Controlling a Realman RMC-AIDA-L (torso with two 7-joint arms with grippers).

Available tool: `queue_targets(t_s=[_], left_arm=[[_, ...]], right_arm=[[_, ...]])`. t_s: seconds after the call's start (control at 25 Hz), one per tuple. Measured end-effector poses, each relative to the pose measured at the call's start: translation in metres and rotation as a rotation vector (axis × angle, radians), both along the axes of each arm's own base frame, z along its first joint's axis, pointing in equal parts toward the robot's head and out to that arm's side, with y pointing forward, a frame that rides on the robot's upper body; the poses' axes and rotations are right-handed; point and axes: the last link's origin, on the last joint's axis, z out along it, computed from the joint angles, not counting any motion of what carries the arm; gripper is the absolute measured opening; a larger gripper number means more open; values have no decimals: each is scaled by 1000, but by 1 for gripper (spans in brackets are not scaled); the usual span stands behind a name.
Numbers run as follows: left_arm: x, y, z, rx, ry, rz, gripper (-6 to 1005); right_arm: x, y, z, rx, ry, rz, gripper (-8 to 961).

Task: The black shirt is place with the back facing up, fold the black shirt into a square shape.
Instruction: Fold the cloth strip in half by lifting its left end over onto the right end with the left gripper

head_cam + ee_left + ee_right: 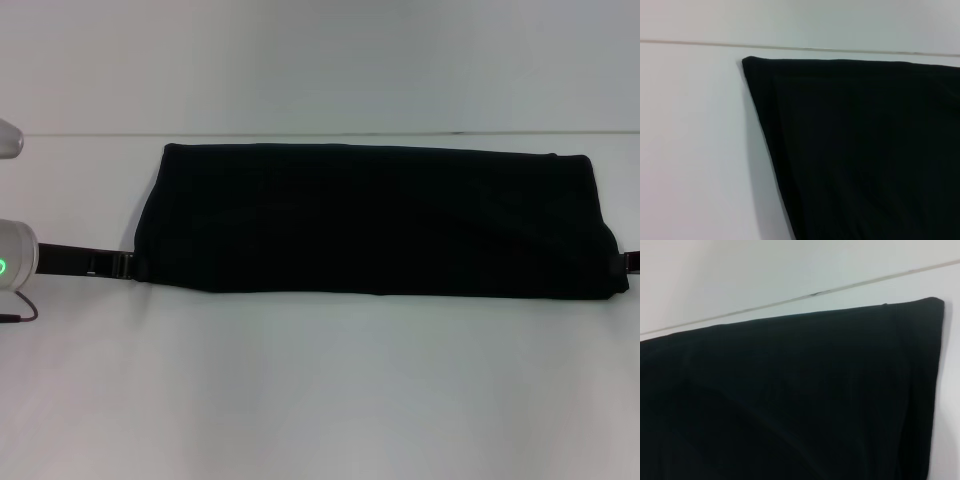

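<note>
Black shirt [380, 220], soft, light and limp, lies folded into a long band across the white surface [320, 400], both grippers at its short ends, the left shut, the right's finger state unclear; corners look likeliest holds.

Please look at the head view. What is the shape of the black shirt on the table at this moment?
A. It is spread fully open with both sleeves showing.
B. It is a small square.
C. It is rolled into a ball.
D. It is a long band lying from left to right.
D: the black shirt lies flat on the white table as a long, wide band, much wider than deep, with no sleeves showing.
</note>
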Motion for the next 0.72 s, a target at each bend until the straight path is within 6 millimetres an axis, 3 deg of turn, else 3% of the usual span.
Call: queue_targets(t_s=[0.24, 0.56, 0.72], left_arm=[[0, 0, -1, -2, -1, 0, 12], [0, -1, -1, -7, -3, 2, 13], [-2, -4, 0, -17, -7, 4, 13]], right_arm=[[1, -1, -4, 0, 3, -6, 112], [9, -6, 3, 34, 7, -9, 1], [15, -10, 10, 54, 17, -17, 1]])
